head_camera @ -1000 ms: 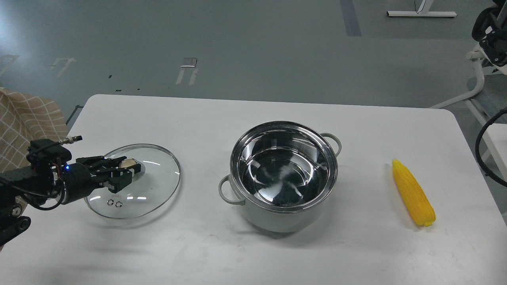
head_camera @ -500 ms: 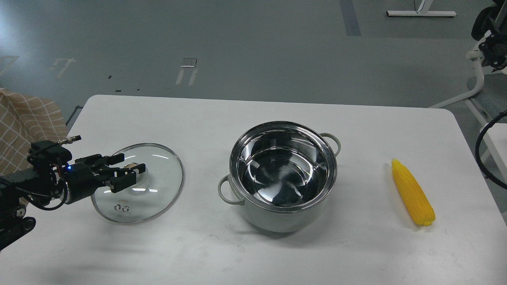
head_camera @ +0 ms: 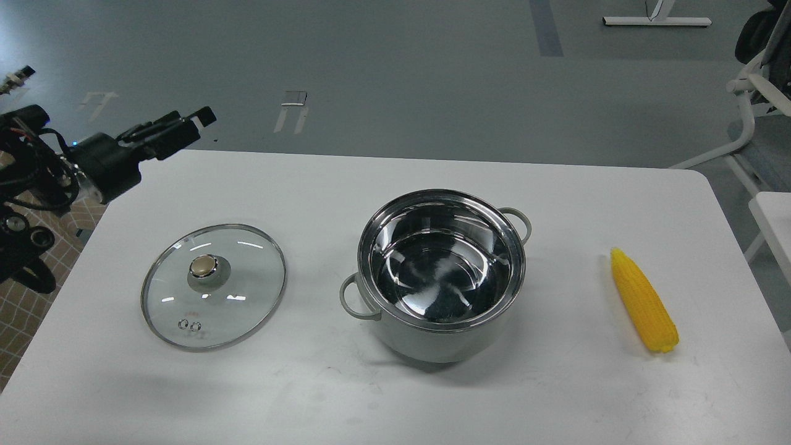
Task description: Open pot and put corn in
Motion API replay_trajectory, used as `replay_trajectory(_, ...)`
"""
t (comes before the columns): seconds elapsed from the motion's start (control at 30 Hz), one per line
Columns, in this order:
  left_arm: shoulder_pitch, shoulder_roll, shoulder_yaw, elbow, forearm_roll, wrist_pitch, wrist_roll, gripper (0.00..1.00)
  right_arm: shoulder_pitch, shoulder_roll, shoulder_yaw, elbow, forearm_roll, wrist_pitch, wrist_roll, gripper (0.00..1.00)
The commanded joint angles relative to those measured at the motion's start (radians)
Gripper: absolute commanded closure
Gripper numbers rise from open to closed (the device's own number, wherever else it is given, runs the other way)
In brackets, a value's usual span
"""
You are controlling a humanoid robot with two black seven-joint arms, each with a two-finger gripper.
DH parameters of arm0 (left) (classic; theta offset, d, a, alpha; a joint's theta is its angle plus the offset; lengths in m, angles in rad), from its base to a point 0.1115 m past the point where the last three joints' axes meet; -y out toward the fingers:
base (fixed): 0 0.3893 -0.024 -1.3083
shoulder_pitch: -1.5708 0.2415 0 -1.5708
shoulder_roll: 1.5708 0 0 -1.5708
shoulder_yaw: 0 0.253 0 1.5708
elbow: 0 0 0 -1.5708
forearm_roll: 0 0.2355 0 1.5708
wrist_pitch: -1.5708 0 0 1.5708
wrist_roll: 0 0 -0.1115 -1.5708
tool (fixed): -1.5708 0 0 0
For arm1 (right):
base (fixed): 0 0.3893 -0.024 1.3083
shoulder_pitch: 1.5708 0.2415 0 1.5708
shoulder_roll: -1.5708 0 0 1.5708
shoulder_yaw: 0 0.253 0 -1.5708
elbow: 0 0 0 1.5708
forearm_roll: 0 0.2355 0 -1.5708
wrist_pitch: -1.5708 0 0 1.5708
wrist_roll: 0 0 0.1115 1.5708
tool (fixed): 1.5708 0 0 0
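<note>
The pale grey-green pot (head_camera: 426,345) stands uncovered at the table's middle, and its shiny steel interior is empty. The yellow corn (head_camera: 644,301) lies on the table to the pot's right, pointed end away from me. The glass lid (head_camera: 241,309) with its gold knob (head_camera: 204,266) lies flat on the table to the pot's left. My left gripper (head_camera: 188,125) is open and empty. It is raised above the table's far left corner, well clear of the lid. My right gripper is out of view.
The white table (head_camera: 371,179) has rounded corners. A checked tan cloth (head_camera: 18,309) shows off its left edge. A white chair frame (head_camera: 751,117) stands off the right side, on the grey floor beyond.
My left gripper let go of the lid's knob, then rose and drew back to the far left. The lid now rests flat on the table. A dark object at the upper right left the view.
</note>
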Motion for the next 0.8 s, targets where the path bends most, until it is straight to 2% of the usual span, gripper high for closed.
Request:
replay_trajectory(0.0, -0.121, -0.093, -0.008, 0.077, -0.321, -0.015, 0.0, 0.09, -0.05, -0.064, 0.0, 0.1, -0.109, 0.0, 0.003, 0.0)
replay_trajectory(0.1, -0.181, -0.146, -0.009, 0.133, -0.524, -0.05, 0.0, 0.09, -0.088, -0.096, -0.001, 0.18, -0.198, 0.0, 0.005, 0.0)
replay_trajectory(0.17, -0.216, -0.198, -0.047, 0.197, -0.674, -0.115, 0.0, 0.09, -0.134, -0.124, -0.001, 0.258, -0.332, 0.0, 0.006, 0.0)
replay_trajectory(0.3, -0.221, -0.266, -0.141, 0.277, -0.755, -0.193, 0.0, 0.06, -0.193, -0.13, -0.001, 0.344, -0.547, 0.0, 0.016, 0.0)
replay_trajectory(0.37, -0.221, -0.289, -0.22, 0.286, -0.758, -0.28, 0.0, 0.04, -0.26, -0.136, -0.003, 0.425, -0.73, 0.0, 0.034, 0.0)
replay_trajectory(0.43, -0.218, -0.303, -0.271, 0.288, -0.758, -0.319, 0.0, 0.04, -0.317, -0.157, -0.01, 0.474, -0.848, 0.0, 0.06, 0.0)
replay_trajectory(0.57, -0.215, -0.344, -0.279, 0.306, -0.756, -0.32, 0.0, 0.04, -0.375, -0.194, -0.082, 0.501, -0.979, 0.0, 0.106, 0.0)
replay_trajectory(0.63, -0.218, -0.386, -0.279, 0.318, -0.753, -0.32, 0.0, 0.03, -0.379, -0.197, -0.191, 0.501, -1.087, 0.0, 0.131, 0.0)
replay_trajectory(0.77, -0.221, -0.407, -0.281, 0.318, -0.753, -0.32, 0.0, 0.03, -0.382, -0.181, -0.291, 0.494, -1.18, 0.0, 0.137, 0.0)
